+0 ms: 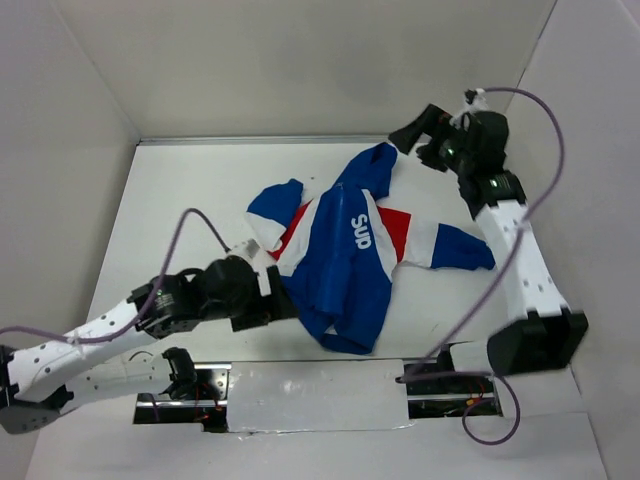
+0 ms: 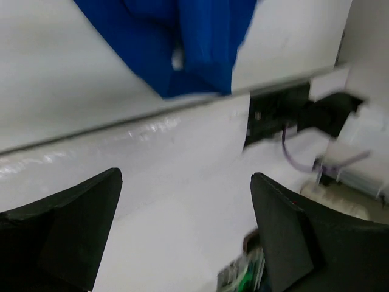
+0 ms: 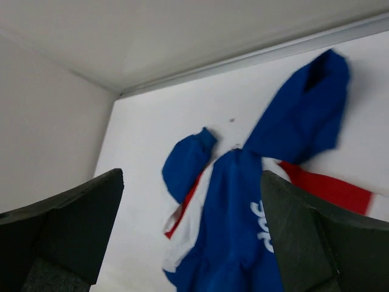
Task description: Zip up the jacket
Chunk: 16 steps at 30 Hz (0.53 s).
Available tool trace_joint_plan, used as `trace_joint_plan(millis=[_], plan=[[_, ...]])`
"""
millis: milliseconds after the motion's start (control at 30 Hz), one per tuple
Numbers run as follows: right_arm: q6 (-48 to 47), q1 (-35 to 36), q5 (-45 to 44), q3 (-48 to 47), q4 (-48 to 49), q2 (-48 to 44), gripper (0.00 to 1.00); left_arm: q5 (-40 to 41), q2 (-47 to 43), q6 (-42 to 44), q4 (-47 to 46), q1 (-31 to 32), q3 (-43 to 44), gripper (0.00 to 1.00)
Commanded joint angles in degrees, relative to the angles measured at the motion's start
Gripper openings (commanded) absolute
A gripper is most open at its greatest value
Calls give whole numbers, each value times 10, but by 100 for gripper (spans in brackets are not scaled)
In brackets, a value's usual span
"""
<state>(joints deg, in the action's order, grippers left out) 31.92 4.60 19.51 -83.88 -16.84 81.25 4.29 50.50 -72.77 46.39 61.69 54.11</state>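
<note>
The jacket (image 1: 350, 255) lies crumpled in the middle of the white table: royal blue with red and white panels, white chest lettering, and its hood (image 1: 370, 170) towards the back. My left gripper (image 1: 283, 305) is well above the jacket's near-left hem, open and empty. In the left wrist view (image 2: 185, 234) only the blue hem (image 2: 200, 48) shows, beyond the fingertips. My right gripper (image 1: 415, 140) is raised behind the hood at the back right, open and empty. The right wrist view (image 3: 191, 234) looks down on the jacket (image 3: 243, 213) from a distance.
White walls (image 1: 90, 120) enclose the table on three sides. A shiny taped strip (image 1: 310, 385) runs along the near edge between the arm bases. Purple cables (image 1: 190, 225) trail from both arms. The right arm's base (image 2: 331, 112) shows in the left wrist view.
</note>
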Motion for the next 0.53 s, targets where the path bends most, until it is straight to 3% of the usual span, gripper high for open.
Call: trace_joint_plan(millis=[0,100,133,200,333,500], plan=[[-31,-28,-113,118,-37,-162,100,42,-15,51,64,-108,34,99],[-20,-36,-225,200,-87,-281,100,-37,-9,156,2,-251,56,99],[-20,-39,-266,215,-101,-306,100,-63,-5,177,-9,-324,59,99],[-17,-42,-296,251,-132,-374,100,-146,17,225,-19,-416,68,99],[-7,-41,-332,284,-151,-435,100,-196,24,261,-48,-477,50,99],[2,-42,-340,274,-168,-439,100,-209,3,277,-66,-496,30,99]])
